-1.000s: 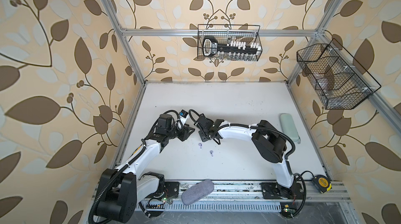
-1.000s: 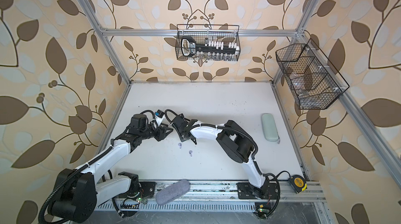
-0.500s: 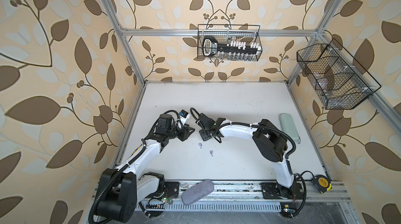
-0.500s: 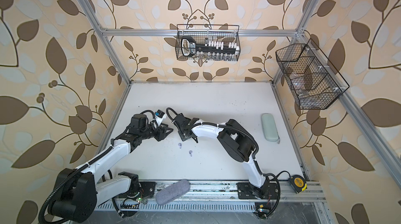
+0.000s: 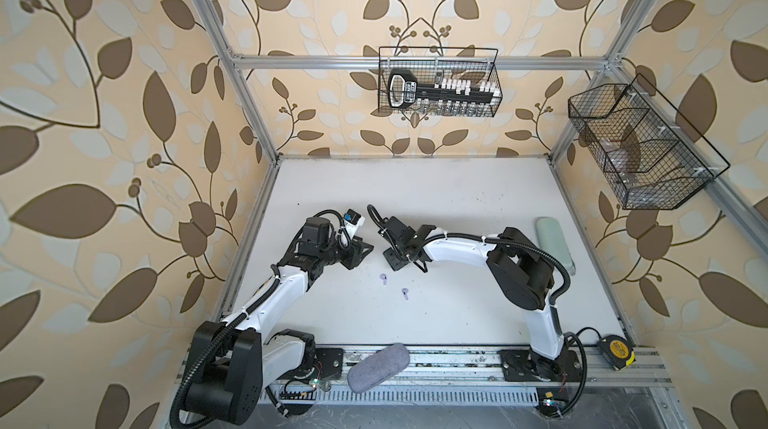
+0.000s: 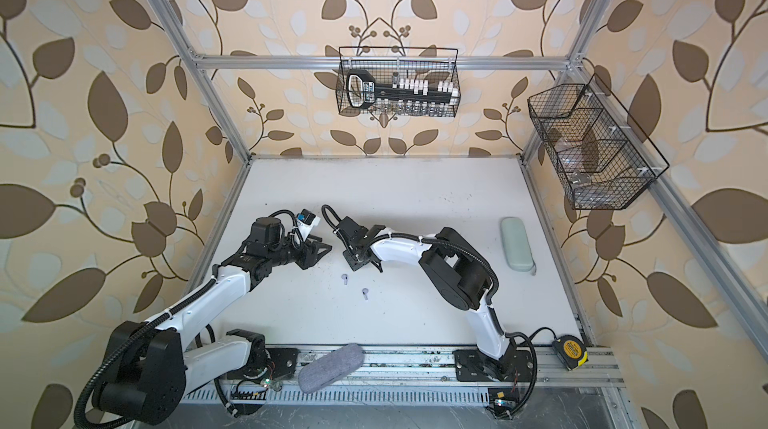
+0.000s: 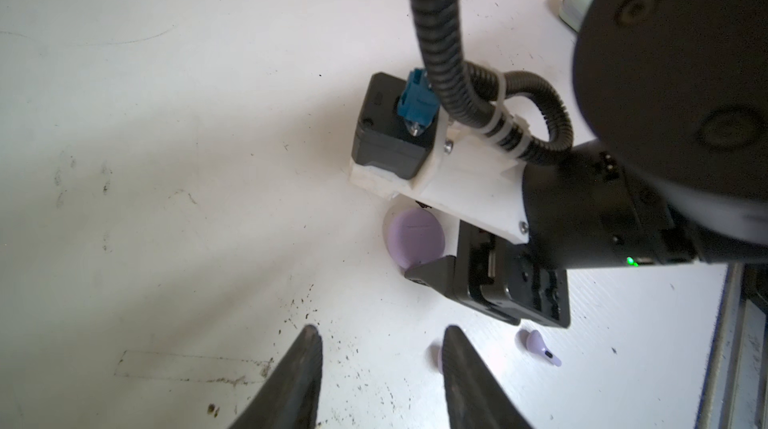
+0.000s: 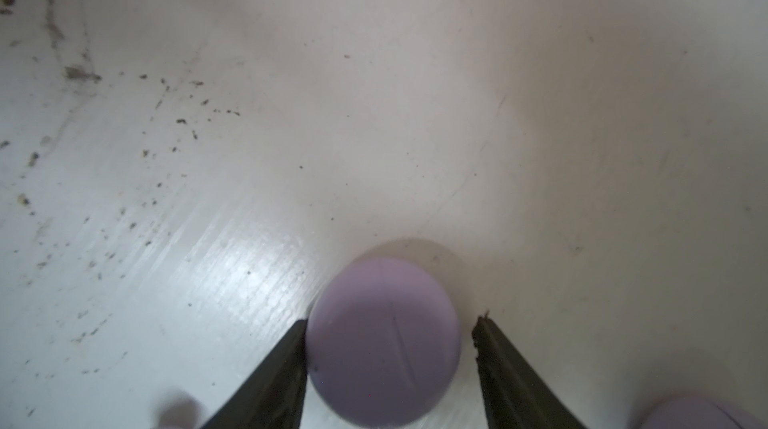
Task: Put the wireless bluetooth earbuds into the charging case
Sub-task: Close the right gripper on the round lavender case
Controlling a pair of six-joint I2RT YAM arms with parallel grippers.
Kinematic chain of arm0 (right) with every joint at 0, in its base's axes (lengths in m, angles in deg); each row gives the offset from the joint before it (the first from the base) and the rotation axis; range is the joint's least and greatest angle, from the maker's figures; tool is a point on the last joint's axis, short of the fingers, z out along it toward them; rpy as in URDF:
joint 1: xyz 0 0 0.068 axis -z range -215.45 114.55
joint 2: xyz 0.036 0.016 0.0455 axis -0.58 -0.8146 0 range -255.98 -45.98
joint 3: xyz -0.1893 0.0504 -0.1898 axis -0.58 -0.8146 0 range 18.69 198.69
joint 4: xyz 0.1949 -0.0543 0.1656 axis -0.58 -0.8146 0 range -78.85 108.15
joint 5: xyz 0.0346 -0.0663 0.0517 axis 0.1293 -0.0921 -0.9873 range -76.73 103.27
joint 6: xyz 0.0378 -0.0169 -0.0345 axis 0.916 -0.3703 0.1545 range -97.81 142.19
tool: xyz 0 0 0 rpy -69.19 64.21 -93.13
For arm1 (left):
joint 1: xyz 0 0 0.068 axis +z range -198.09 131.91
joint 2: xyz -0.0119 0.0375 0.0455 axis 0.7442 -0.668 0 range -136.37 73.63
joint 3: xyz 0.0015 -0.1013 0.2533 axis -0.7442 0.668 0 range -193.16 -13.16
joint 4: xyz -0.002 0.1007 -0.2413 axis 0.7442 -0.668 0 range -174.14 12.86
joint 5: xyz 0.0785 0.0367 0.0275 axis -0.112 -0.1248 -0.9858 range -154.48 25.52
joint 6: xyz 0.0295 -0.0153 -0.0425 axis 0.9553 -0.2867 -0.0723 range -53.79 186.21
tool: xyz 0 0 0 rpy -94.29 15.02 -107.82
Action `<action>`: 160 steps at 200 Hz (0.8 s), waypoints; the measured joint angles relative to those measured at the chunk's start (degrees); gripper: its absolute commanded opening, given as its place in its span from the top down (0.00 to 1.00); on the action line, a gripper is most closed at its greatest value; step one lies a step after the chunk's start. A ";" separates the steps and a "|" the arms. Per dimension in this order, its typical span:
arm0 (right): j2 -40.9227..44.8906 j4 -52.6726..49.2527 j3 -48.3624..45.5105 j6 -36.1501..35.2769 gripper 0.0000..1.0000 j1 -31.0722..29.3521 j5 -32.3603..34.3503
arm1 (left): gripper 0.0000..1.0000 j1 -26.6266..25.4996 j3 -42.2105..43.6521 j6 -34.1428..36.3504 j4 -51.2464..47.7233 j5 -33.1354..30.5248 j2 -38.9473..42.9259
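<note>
Left claw [image 7: 381,329] hangs empty and spread over the scuffed white table [image 5: 457,198]. Two tiny stemmed lavender earbuds [image 5: 382,278] lie loose just beside the right claw [image 8: 390,323]. It straddles the smooth round case [image 7: 415,238], one finger [image 8: 282,373] touching, not clamped. A lopsided squeeze could squirt that slick puck sideways into them.

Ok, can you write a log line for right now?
left hand: open, empty | right hand: open around case | earbuds: two loose

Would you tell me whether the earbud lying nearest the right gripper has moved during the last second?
No: in a top view the earbud lies just as far from the grey pouch as before.
</note>
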 measured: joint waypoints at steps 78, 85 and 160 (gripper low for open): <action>0.00 0.37 0.00 -3.91 0.37 0.00 -0.22 | 0.51 0.00 -0.02 0.00 -0.02 0.00 -0.09; 0.00 0.42 0.00 -4.22 0.37 0.00 -0.24 | 0.51 0.00 -0.02 0.00 -0.02 0.00 -0.09; 0.00 0.57 0.00 -6.29 0.47 -0.15 -1.57 | 0.51 0.00 -0.22 0.00 -0.04 0.00 -0.52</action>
